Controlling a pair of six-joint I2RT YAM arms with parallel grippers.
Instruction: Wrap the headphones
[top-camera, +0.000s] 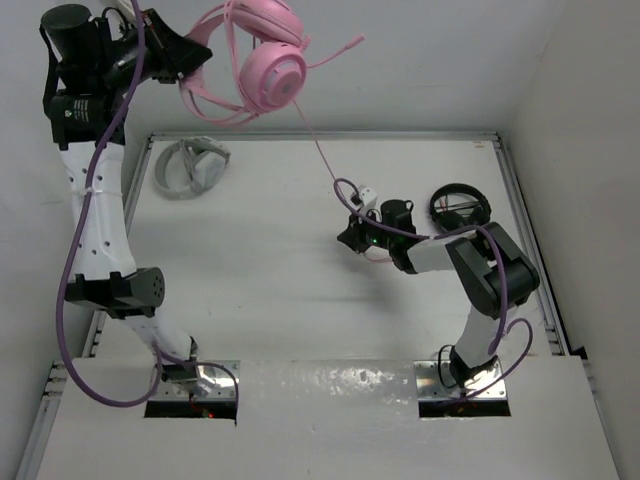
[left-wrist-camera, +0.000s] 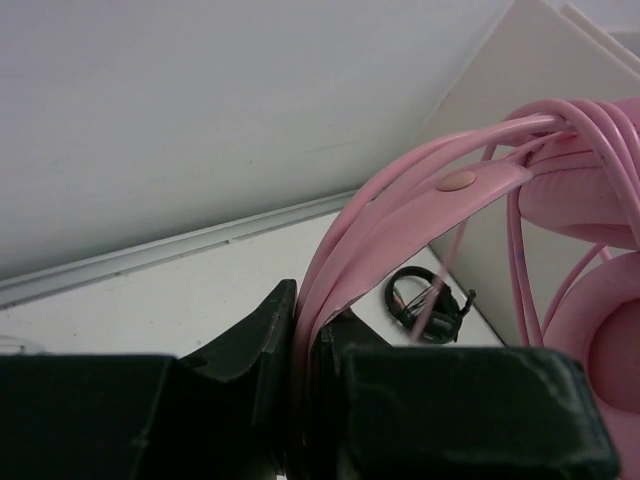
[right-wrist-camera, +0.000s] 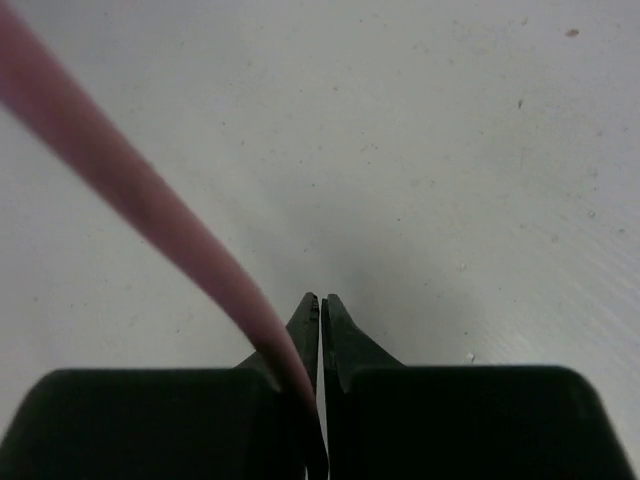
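The pink headphones (top-camera: 270, 65) hang high over the table's far left. My left gripper (top-camera: 190, 62) is shut on their headband (left-wrist-camera: 400, 200), which runs down between the fingers of that gripper (left-wrist-camera: 312, 305). Several loops of pink cable lie over the headband beside the earcup (left-wrist-camera: 600, 330). From the earcup the thin cable (top-camera: 322, 150) drops to the right gripper (top-camera: 350, 235), low over the middle of the table. In the right wrist view the cable (right-wrist-camera: 150, 200) slants in from the upper left and enters the base of the shut right gripper (right-wrist-camera: 320, 305).
Grey-white headphones (top-camera: 190, 165) lie at the table's far left. Black headphones (top-camera: 460, 208) lie at the far right, also seen under the headband (left-wrist-camera: 425, 300). A small white camera (top-camera: 367, 197) sits on the right gripper. White walls enclose the table.
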